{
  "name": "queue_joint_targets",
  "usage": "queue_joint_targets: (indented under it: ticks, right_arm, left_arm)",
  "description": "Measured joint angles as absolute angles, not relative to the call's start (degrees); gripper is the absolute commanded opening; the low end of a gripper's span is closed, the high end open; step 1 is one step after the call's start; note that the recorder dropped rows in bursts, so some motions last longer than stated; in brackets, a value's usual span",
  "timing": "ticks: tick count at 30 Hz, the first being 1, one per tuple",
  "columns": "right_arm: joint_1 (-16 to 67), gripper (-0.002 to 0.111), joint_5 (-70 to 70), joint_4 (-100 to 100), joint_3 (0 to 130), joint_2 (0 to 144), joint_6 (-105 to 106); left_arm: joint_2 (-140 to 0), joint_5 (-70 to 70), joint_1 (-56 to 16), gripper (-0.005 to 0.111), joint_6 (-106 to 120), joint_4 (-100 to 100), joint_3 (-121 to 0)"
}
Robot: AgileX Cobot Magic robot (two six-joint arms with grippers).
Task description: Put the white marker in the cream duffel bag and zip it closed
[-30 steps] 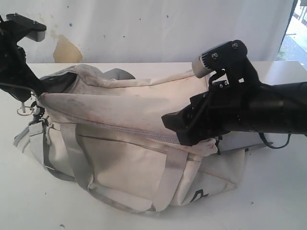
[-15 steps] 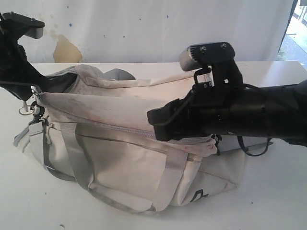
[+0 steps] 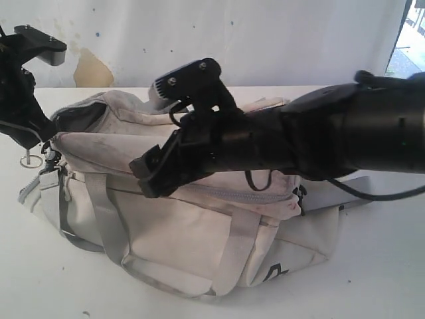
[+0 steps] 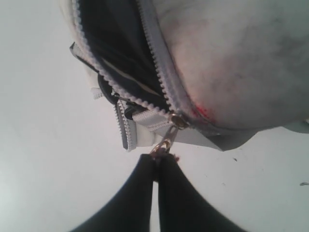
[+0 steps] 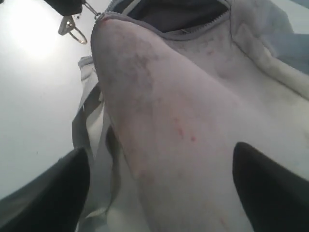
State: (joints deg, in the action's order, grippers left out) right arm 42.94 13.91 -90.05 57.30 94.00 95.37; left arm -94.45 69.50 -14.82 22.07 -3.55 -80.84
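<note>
Left claw pinches the zipper pull at 9 o'clock on the bag; right claw, wide open and empty, should brace the fabric.

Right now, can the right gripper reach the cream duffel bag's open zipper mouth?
Likely yes: the open right gripper hovers over the soft cream duffel bag, nothing between it and the zipper mouth, though the left gripper holds its pull.

a white table carries the cream duffel bag, slumped across its middle and left, one grey strap trailing onto the tabletop; a few dark specks dot the surface.
</note>
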Motion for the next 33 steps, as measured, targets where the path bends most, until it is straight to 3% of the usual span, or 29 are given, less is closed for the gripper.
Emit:
queue_joint_targets:
  ticks: [10,14,17,20,23,27,33]
  right_arm:
    - [45.8,0.074,13.8,-90.0,65.5,105.5,102.6]
    - [46.2,0.052,12.5,-90.0,65.7,107.4,105.0]
    - [46.3,0.024,10.4,-90.0,65.7,107.5,105.6]
    - [46.3,0.000,10.1,-90.0,65.9,107.5,105.6]
    - [46.3,0.000,11.1,-90.0,66.1,107.5,105.6]
    - [46.3,0.000,11.7,-90.0,66.1,107.5,105.6]
    - [46.3,0.000,11.7,-90.0,66.1,107.5,105.6]
  left_arm:
    - [-94.5,68.2,-14.8,0.000,20.9,-3.5,-80.8]
    - [-94.5,67.7,-14.8,0.000,19.9,-3.3,-80.8]
    - [-94.5,67.5,-14.8,0.001,19.9,-3.1,-80.8]
    - [-94.5,67.4,-14.8,0.015,19.6,-2.3,-80.8]
    - [-94.5,67.4,-14.8,0.040,19.3,-1.7,-80.8]
    - [-94.5,66.6,-14.8,0.065,14.8,-1.1,-80.8]
    - [-93.2,63.9,-14.8,0.066,8.5,-0.9,-78.4]
